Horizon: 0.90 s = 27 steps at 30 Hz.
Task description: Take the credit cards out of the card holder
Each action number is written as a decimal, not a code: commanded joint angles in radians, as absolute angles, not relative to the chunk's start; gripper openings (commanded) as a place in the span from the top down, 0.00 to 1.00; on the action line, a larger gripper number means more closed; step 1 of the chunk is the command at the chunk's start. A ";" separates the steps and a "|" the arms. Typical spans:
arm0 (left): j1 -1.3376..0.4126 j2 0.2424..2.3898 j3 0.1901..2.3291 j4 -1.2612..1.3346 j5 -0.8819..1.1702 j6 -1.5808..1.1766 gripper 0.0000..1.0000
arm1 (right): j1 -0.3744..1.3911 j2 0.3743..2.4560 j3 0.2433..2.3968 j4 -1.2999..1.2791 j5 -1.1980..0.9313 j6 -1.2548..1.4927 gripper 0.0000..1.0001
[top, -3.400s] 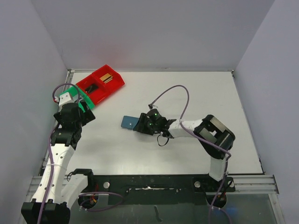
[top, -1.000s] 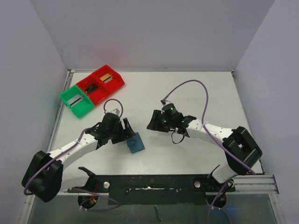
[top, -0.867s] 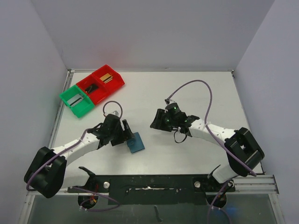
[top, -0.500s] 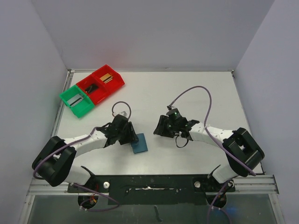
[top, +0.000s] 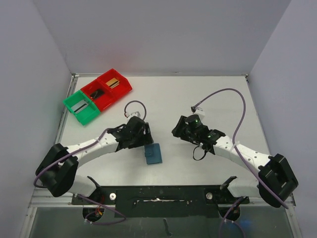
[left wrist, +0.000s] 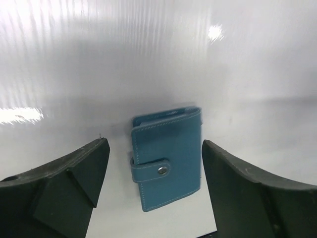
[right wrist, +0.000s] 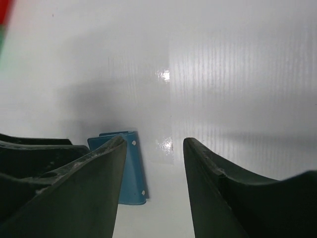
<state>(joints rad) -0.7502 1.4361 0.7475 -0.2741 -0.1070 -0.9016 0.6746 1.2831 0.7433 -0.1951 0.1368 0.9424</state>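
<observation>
Looking from the near edge, I see the blue card holder flat on the table, snapped closed. My left gripper hangs just behind it, jaws wide, empty. My right gripper is parted, gripping nothing. A red bin and a green bin sit far left.

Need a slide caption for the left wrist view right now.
Closed blue card holder, snap tab fastened, lying flat on the white table, framed between the open left end effector fingers, touching neither.

You have bare table around the card holder; only the left gripper crowds its far-left corner.
</observation>
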 commanded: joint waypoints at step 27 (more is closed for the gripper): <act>-0.104 2.073 1.874 -0.616 -0.315 -0.595 0.30 | 0.667 0.713 0.746 -0.368 0.446 0.832 0.06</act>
<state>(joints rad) -0.1078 2.0117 1.7313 -0.5755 -0.2737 -0.6094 0.6735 0.7460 0.7441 -0.3569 0.3637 0.8448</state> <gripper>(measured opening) 0.726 0.942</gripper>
